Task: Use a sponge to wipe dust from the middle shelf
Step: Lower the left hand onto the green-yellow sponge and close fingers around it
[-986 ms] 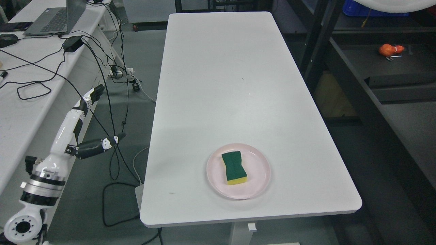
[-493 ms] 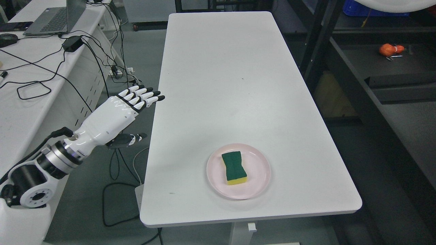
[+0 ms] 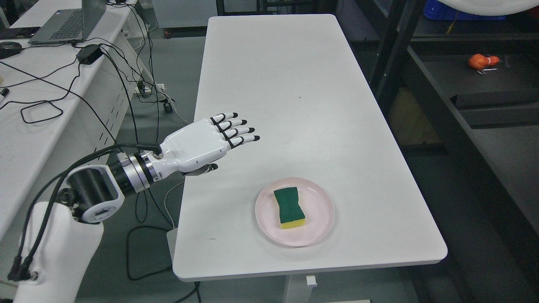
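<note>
A sponge (image 3: pixel 289 207), green on top with a yellow underside, lies on a pale pink plate (image 3: pixel 322 202) near the front of the white table (image 3: pixel 278 84). My left hand (image 3: pixel 227 139) is white with black fingertips. It hovers over the table's left edge, up and to the left of the plate, palm down, fingers stretched out and holding nothing. A dark shelf unit (image 3: pixel 480 84) stands to the right of the table. The right arm does not show.
An orange object (image 3: pixel 482 61) lies on a dark shelf board at the right. A blue crate (image 3: pixel 446 10) sits higher up. A second white table (image 3: pixel 33 101) at the left carries a laptop (image 3: pixel 67 23) and cables that hang to the floor.
My left arm has swung from beside the table and moved right, so the hand is now over the table's left edge. The sponge and plate have not moved.
</note>
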Controlling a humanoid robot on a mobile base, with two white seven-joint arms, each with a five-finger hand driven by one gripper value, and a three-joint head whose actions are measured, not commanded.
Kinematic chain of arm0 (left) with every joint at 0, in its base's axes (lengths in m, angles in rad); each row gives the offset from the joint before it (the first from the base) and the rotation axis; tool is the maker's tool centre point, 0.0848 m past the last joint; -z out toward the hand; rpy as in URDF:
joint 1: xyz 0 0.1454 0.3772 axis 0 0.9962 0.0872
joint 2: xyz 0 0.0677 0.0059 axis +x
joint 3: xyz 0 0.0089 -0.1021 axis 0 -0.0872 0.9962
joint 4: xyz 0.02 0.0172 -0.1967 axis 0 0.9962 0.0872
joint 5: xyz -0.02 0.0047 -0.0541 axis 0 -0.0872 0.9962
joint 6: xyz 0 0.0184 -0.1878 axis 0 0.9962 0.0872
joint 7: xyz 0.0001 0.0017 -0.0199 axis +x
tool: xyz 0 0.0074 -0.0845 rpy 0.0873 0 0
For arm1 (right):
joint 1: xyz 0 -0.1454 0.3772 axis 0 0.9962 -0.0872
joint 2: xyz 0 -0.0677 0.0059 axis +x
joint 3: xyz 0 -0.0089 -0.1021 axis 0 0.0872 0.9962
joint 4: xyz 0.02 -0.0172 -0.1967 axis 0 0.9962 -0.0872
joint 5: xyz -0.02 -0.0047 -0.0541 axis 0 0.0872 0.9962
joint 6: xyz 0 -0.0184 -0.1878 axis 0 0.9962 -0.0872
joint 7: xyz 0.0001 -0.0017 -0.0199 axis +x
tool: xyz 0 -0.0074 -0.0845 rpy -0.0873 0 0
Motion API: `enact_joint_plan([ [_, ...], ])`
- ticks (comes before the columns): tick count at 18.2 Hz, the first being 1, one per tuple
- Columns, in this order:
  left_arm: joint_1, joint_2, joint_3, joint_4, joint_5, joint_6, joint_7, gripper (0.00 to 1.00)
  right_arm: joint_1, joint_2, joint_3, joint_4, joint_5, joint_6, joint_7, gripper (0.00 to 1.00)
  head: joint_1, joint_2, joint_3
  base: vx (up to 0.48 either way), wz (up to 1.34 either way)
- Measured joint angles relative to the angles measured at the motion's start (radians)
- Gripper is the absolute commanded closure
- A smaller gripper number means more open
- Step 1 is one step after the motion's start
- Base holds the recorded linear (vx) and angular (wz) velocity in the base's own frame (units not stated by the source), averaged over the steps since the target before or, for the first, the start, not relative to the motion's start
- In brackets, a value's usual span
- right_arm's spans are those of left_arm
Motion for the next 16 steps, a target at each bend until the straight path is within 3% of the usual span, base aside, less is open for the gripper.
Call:
enact_joint_plan([
  [7, -0.030, -0.036, -0.171, 0.034, -0.068, -0.004, 0.000, 0.05, 0.000, 0.000, 0.000, 0.000, 0.000, 0.000, 0.000, 0.00, 0.0000, 0.000, 0.000, 0.000, 0.00],
  [16, -0.050, -0.087, -0.269, 0.107, -0.162, -0.001, -0.001, 0.09, 0.000, 0.000, 0.000, 0.000, 0.000, 0.000, 0.003, 0.00, 0.0000, 0.000, 0.000, 0.000, 0.00],
])
